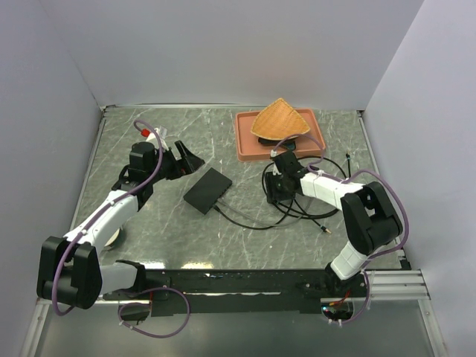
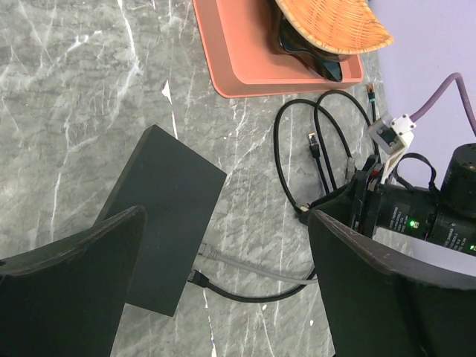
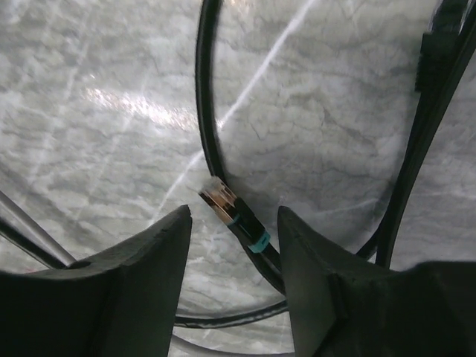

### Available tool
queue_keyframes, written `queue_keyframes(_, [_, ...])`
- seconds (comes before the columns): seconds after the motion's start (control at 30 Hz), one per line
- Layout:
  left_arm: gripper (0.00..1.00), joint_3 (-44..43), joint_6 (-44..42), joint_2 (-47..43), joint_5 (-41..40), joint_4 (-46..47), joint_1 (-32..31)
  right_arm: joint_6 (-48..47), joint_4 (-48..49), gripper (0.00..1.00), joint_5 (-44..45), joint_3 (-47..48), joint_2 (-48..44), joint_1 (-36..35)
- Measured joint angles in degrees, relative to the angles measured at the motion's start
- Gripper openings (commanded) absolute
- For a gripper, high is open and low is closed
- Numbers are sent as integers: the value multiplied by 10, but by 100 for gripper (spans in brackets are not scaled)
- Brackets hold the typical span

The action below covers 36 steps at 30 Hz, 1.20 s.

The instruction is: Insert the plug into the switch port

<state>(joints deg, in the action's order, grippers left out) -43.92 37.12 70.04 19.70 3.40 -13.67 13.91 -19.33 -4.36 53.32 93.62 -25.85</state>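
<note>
The plug (image 3: 227, 202), with a gold metal tip and a teal band on a black cable, lies on the marble table between the fingers of my right gripper (image 3: 234, 222). Its jaws stand apart on either side of the plug without touching it. The flat black box (image 1: 208, 190) lies at the table's middle, left of my right gripper (image 1: 277, 186). A grey and a black cable enter its long edge (image 2: 195, 262); the switch port itself cannot be made out there. My left gripper (image 2: 227, 217) hovers wide open above the box (image 2: 167, 208), holding nothing.
A terracotta tray (image 1: 245, 145) with a woven basket (image 1: 279, 119) stands at the back right. Black cables (image 1: 316, 204) loop across the table around my right gripper, with loose plug ends (image 2: 314, 145). Walls close in the table's left, back and right sides.
</note>
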Motion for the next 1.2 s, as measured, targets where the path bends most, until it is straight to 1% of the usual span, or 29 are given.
queue_keyframes(0.03, [96,0,0,0,0,0,0,1,-4,32,0,-1,0,0])
queue_keyframes(0.1, [96,0,0,0,0,0,0,0,-14,18,2,-1,1,0])
queue_keyframes(0.13, [96,0,0,0,0,0,0,0,-17,7,2,-1,2,1])
queue_keyframes(0.2, [96,0,0,0,0,0,0,-1,-21,1,4,1,5,2])
queue_keyframes(0.43, [96,0,2,0,14,5,0,-6,-36,0,4,10,3,3])
queue_keyframes(0.63, [96,10,21,1,58,43,0,-28,-52,0,6,26,-52,3])
queue_keyframes(0.73, [96,21,46,9,98,93,0,-41,-40,0,-13,35,-95,2])
queue_keyframes(0.93, [98,38,117,53,167,209,-16,-46,26,0,-97,36,-180,-10])
queue_keyframes(1.03, [99,37,139,77,180,246,-39,-42,60,0,-125,35,-203,-26])
queue_keyframes(1.2, [96,26,167,114,188,282,-83,-39,90,0,-147,36,-217,-62])
